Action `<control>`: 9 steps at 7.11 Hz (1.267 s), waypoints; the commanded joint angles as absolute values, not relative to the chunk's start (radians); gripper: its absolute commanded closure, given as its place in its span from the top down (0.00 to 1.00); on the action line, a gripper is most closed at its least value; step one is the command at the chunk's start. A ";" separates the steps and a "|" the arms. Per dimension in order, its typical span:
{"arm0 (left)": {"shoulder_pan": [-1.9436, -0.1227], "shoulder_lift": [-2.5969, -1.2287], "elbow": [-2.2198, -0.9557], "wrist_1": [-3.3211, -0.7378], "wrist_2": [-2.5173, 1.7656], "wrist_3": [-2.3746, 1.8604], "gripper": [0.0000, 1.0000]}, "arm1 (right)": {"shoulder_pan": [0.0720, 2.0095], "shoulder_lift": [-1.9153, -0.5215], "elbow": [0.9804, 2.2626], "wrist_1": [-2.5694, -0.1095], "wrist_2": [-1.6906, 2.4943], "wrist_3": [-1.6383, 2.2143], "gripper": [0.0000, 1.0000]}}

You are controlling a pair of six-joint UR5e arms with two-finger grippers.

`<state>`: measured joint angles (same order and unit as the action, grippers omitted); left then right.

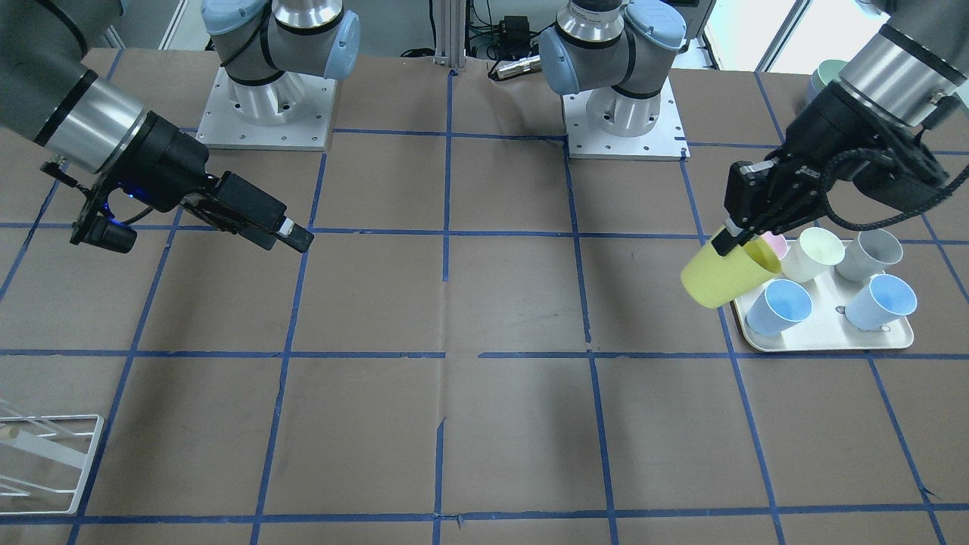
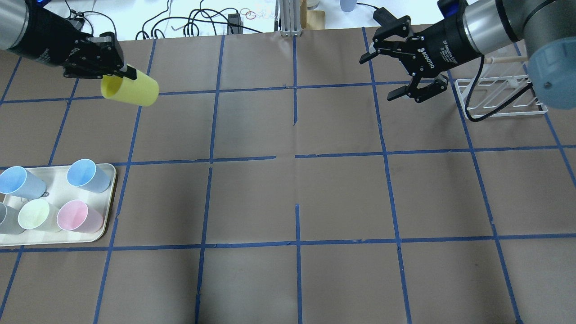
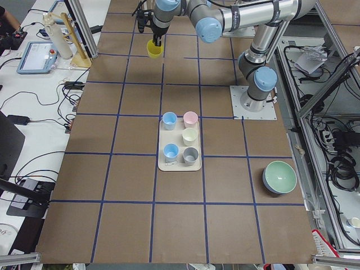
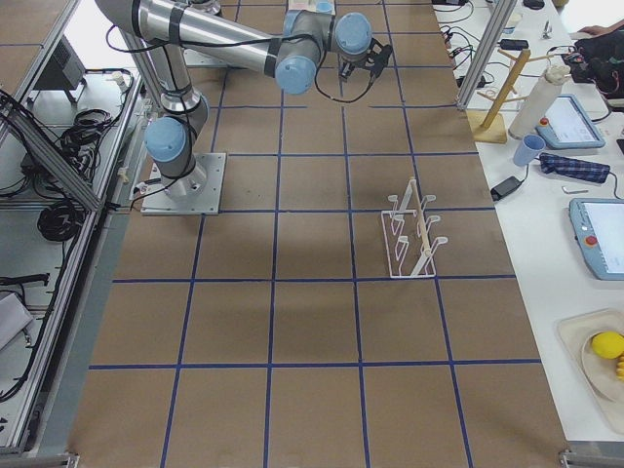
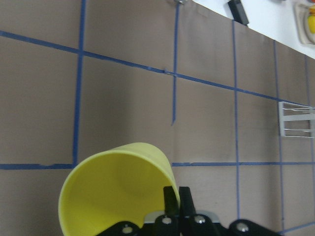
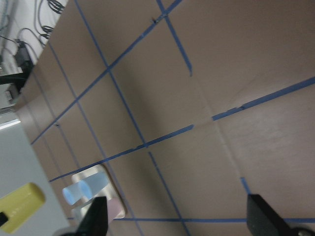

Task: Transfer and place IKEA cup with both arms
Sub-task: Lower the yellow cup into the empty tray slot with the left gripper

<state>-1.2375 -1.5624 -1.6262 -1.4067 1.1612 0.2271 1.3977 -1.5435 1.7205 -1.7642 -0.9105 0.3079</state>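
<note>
The bright yellow IKEA cup (image 2: 135,91) hangs tilted in the air over the table's far left part, its mouth toward the left arm. My left gripper (image 2: 125,72) is shut on its rim, one finger inside and one outside, as the left wrist view (image 5: 178,196) shows on the cup (image 5: 115,189). In the front-facing view the cup (image 1: 723,278) hangs next to the tray under the left gripper (image 1: 730,241). My right gripper (image 2: 379,77) is open and empty above the far right part of the table, well apart from the cup; its fingertips frame the right wrist view (image 6: 177,216).
A cream tray (image 2: 110,198) at the left holds two light blue cups (image 2: 85,173), a pale yellow-green cup (image 2: 33,215), a pink cup (image 2: 73,215) and a grey one. A white wire rack (image 2: 499,96) stands at the far right. A green bowl (image 3: 279,177) sits near the robot's left end.
</note>
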 commanded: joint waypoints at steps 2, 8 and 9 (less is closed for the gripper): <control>-1.186 -1.635 -1.621 -1.337 1.455 0.511 0.00 | 1.564 -1.591 1.700 -1.758 -1.452 0.305 1.00; -0.893 -1.762 -1.797 -1.110 1.578 0.919 0.00 | 1.539 -1.689 1.715 -1.615 -1.597 0.052 1.00; -0.891 -1.784 -1.824 -1.094 1.578 0.911 0.00 | 1.539 -1.689 1.715 -1.615 -1.592 0.054 1.00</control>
